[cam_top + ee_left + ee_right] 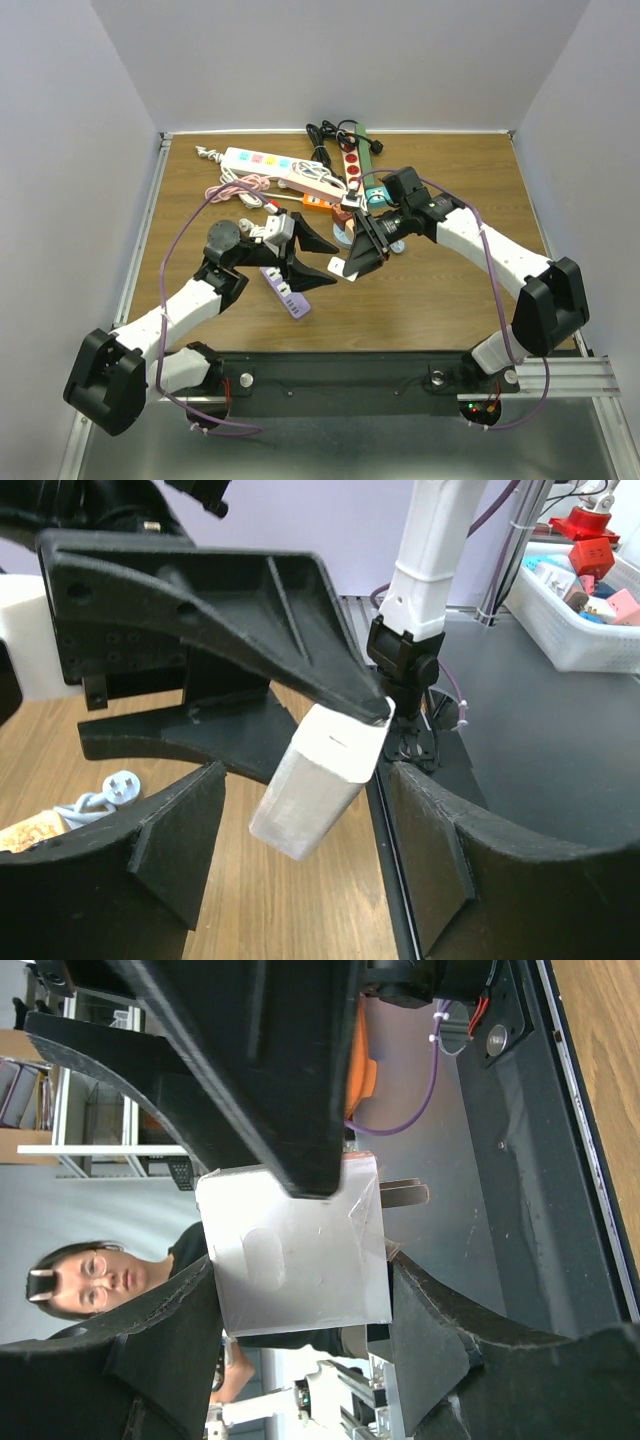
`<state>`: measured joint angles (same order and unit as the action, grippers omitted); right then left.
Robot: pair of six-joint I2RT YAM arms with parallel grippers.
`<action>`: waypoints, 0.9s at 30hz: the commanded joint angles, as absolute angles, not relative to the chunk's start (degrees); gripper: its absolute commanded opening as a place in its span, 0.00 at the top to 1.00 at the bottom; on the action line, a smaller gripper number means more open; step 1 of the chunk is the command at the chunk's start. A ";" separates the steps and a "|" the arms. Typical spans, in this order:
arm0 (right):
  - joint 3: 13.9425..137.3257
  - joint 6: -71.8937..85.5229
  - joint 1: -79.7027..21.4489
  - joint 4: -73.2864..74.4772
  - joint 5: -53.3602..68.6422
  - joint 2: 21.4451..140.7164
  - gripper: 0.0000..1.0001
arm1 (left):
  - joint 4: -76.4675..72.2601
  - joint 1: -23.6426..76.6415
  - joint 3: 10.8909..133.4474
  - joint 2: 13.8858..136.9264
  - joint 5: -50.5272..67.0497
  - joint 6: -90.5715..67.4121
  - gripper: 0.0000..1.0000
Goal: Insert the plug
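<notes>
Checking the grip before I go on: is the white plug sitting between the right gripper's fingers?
Yes, the white plug sits pinched between both fingers of the right gripper.

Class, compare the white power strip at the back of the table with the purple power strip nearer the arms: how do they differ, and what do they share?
The white power strip has a white body with a row of coloured switches; the purple power strip has a purple body. The white strip lies near the far edge; the purple one sits mid-table, partly under the left gripper. Both lie flat on the table.
</notes>
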<state>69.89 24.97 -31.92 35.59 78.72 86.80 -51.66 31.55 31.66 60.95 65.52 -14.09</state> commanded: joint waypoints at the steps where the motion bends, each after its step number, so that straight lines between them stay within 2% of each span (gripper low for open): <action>1: 70.84 25.84 -32.34 33.31 82.18 84.64 0.77 | -55.46 32.34 32.87 61.43 66.09 -13.18 0.25; 14: 70.49 26.19 -32.34 32.78 82.53 85.08 0.77 | -56.60 37.96 33.57 63.63 68.29 -14.24 0.53; 17: 70.14 26.37 -32.34 32.61 82.53 85.25 0.75 | -56.87 39.81 33.31 64.33 69.16 -14.76 0.69; 18: 70.14 26.45 -32.34 32.52 82.44 85.34 0.72 | -56.95 41.03 33.40 64.60 69.60 -15.03 0.82; 20: 70.31 26.28 -32.34 32.61 82.18 85.25 0.71 | -57.13 42.18 33.31 65.47 69.96 -15.73 1.00; 21: 70.31 26.28 -32.26 32.78 81.74 85.34 0.68 | -57.39 42.88 33.05 65.57 69.79 -15.99 1.00; 22: 70.40 26.19 -32.26 32.78 81.39 85.43 0.58 | -57.48 43.59 32.79 65.83 69.09 -16.17 1.00; 23: 70.49 25.76 -31.99 32.87 80.86 85.78 0.55 | -57.65 43.94 31.91 65.74 68.65 -16.35 1.00; 27: 69.53 24.35 -28.66 32.96 78.05 85.96 0.30 | -60.81 44.30 28.84 65.48 66.89 -20.55 1.00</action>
<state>69.10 26.37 -31.18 40.49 82.24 86.80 -58.00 40.18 31.20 65.12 63.66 -14.09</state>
